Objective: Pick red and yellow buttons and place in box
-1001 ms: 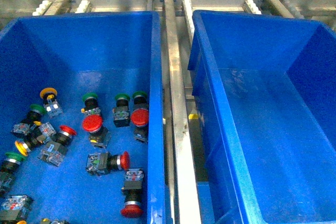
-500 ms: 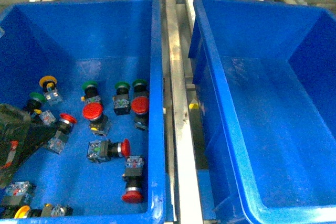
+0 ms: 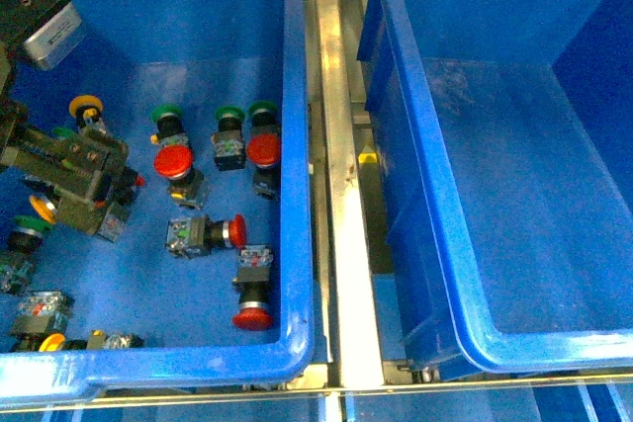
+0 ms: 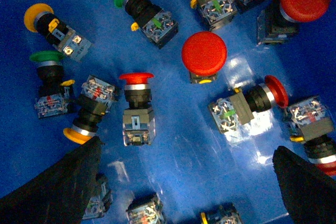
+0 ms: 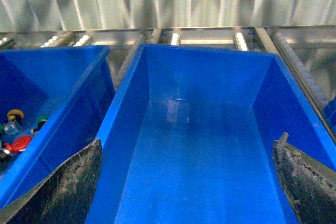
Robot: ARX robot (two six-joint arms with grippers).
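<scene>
From the front, the red buttons (image 3: 172, 160) and yellow buttons (image 3: 86, 106) lie scattered among green ones (image 3: 166, 114) on the floor of the left bin (image 3: 295, 96). The left hand (image 3: 99, 200) hangs low over those nearest the bin's left wall. The box (image 3: 435, 195) stands just right of the bin, with a metal rail (image 3: 341, 195) between them. The left wrist camera shows that hand's fingers (image 4: 63, 187) spread wide and holding nothing, with a red button (image 4: 137, 103) lying on its side below. The right wrist camera shows the right hand (image 5: 184, 192) also spread wide, above the box and carrying nothing.
</scene>
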